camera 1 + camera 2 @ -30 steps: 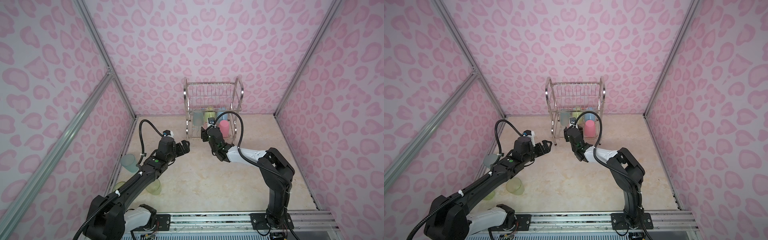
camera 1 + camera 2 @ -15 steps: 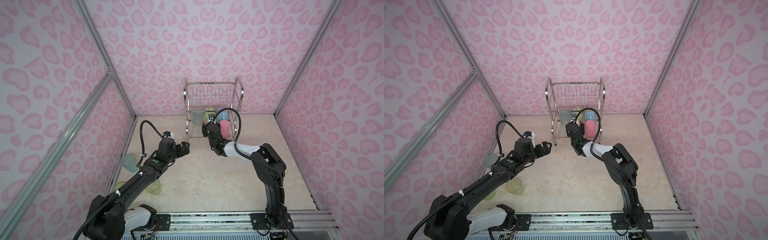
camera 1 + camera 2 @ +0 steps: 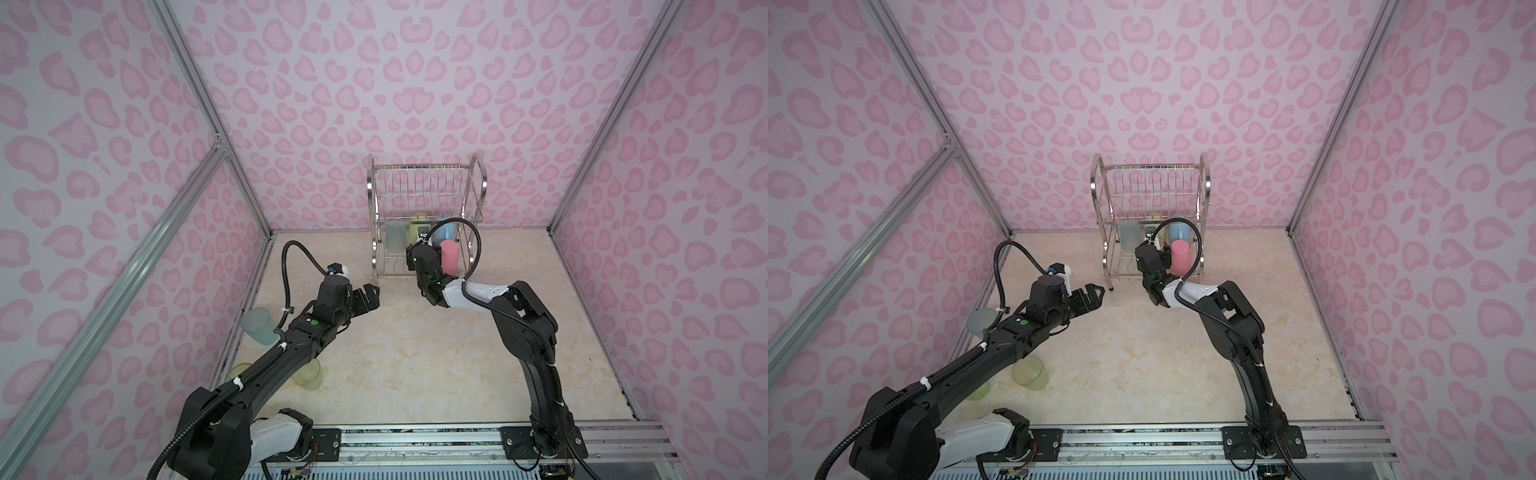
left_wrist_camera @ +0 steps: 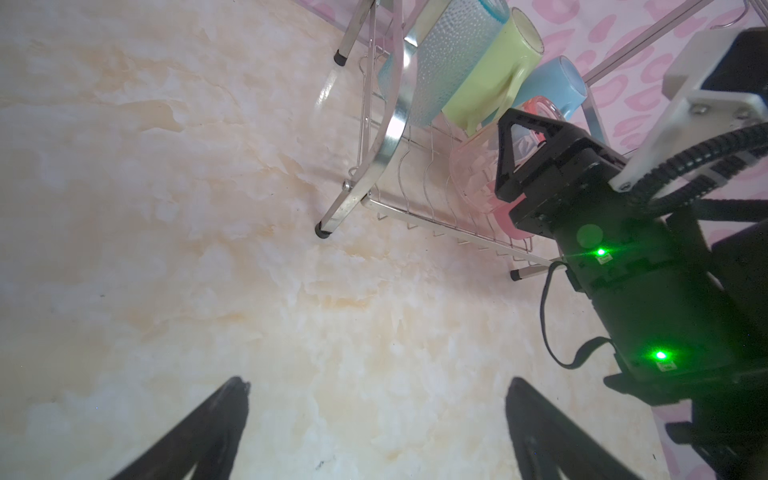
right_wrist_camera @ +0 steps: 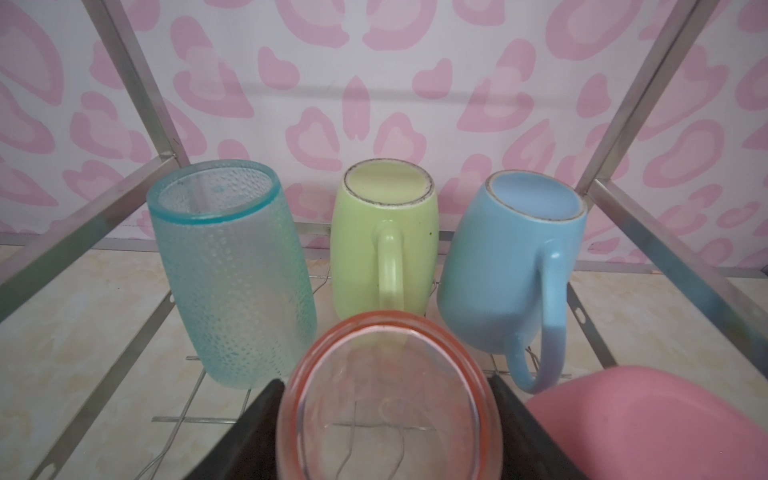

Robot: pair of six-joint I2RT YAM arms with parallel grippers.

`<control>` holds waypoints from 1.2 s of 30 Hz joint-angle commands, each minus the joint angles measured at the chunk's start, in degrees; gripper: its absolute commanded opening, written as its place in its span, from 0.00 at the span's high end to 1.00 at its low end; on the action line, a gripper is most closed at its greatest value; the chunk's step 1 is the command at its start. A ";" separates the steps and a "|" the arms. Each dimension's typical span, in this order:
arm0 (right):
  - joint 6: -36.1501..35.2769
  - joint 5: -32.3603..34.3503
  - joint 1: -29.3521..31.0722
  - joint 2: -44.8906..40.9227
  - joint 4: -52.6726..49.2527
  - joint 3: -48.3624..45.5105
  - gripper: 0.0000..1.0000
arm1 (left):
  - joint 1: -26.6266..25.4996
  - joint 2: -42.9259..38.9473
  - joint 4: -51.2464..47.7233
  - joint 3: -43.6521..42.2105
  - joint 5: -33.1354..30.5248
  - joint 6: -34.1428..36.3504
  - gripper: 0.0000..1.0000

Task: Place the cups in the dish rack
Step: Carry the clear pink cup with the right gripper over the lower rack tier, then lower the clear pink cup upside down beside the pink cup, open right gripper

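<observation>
The right hand (image 5: 386,432) grasps the orange-pink tumbler (image 5: 386,365) inside the lower tier of the dish rack (image 3: 482,178), at 12 o'clock on the bench (image 3: 415,353). Lower it straight and then let go; I cannot tell if it already touches the tier. The pink tumbler (image 3: 450,255) crowds it at 3 o'clock and the blue mug (image 5: 515,266) stands beyond. The left hand (image 3: 370,297) is released and empty. A pale blue tumbler (image 3: 257,331) and yellow-green tumblers (image 3: 308,374) wait at 8 o'clock.

The right pincer (image 5: 386,419), gripping the orange-pink tumbler (image 5: 386,374), advanced, apparently into the lower tier of the dish rack (image 3: 419,167).
</observation>
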 commanded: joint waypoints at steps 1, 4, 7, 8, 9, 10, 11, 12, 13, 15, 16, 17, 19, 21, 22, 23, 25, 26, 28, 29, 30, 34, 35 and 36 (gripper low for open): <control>0.35 1.25 0.13 1.10 1.37 0.06 0.44 | -0.04 -0.08 0.99 0.17 0.06 0.40 0.01; 0.36 1.60 0.16 1.70 1.98 -0.30 0.44 | 0.01 -0.19 1.00 0.08 0.05 0.33 0.01; 0.72 1.76 0.18 2.25 1.97 -0.46 0.44 | 0.08 -0.19 0.87 0.04 0.08 0.31 0.01; 0.92 1.73 0.21 2.36 2.07 -0.63 0.43 | 0.05 -0.24 0.90 0.00 0.08 0.31 0.01; 1.01 1.73 0.27 2.50 2.07 -0.68 0.43 | 0.03 -0.28 0.93 0.00 0.01 0.31 0.02; 1.02 1.85 0.30 2.53 2.02 -0.69 0.42 | 0.08 -0.32 0.92 -0.01 -0.04 0.31 0.01; 1.02 1.94 0.39 2.54 1.98 -0.80 0.41 | 0.05 -0.37 0.89 -0.06 -0.01 0.31 0.02; 1.09 1.90 0.40 2.54 1.85 -0.97 0.40 | -0.02 -0.32 1.03 -0.03 0.00 0.32 0.02; 1.11 1.84 0.40 2.39 1.89 -1.12 0.38 | 0.07 -0.28 0.97 -0.04 0.00 0.23 0.01; 1.15 1.84 0.40 1.95 2.11 -1.68 0.32 | 0.08 -0.15 1.03 0.00 0.08 0.22 0.01; 1.20 1.78 0.48 1.76 2.11 -1.95 0.30 | 0.02 -0.10 1.05 -0.03 0.08 0.22 0.01; 1.33 1.77 0.53 1.51 1.98 -2.05 0.27 | 0.04 -0.02 1.06 -0.07 0.15 0.18 0.02; 1.45 1.75 0.51 0.99 1.84 -2.52 0.22 | 0.02 -0.06 1.07 -0.05 0.10 0.22 0.02; 1.70 1.69 0.58 0.57 1.68 -2.74 0.17 | 0.08 0.03 0.99 0.05 -0.18 0.39 0.02; 1.74 1.68 0.61 0.31 1.46 -2.75 0.15 | 0.08 0.07 0.84 0.20 -0.25 0.56 0.02; 1.60 1.61 0.87 0.05 1.26 -2.76 0.14 | 0.08 0.07 0.70 0.32 -0.32 0.66 0.02; 1.12 1.82 1.15 -0.51 1.10 -3.08 0.10 | 0.08 0.03 0.60 0.51 -0.53 0.84 0.02; 0.87 1.68 1.34 -0.96 1.18 -3.38 0.09 | 0.08 0.05 0.61 0.53 -0.66 0.84 0.02; 0.67 1.56 1.78 -1.85 1.60 -4.18 0.07 | 0.07 0.25 0.36 0.61 -0.97 0.93 0.02; 0.65 1.27 1.90 -2.32 1.79 -4.68 0.06 | 0.08 0.57 0.22 0.83 -1.04 1.01 0.02; 0.82 1.20 2.11 -2.79 1.89 -5.10 0.05 | 0.08 0.81 -0.16 1.08 -1.15 1.10 0.02; 1.10 -0.13 2.99 -5.61 3.69 -8.31 0.04 | 0.15 1.39 -1.29 1.81 -1.67 1.02 0.02; 0.93 -0.56 3.37 -6.33 3.82 -9.01 0.04 | 0.17 1.30 -1.54 1.88 -2.00 1.02 0.02; 0.81 -0.73 3.60 -7.01 3.87 -9.68 0.04 | 0.17 1.30 -1.74 1.91 -2.32 1.02 0.02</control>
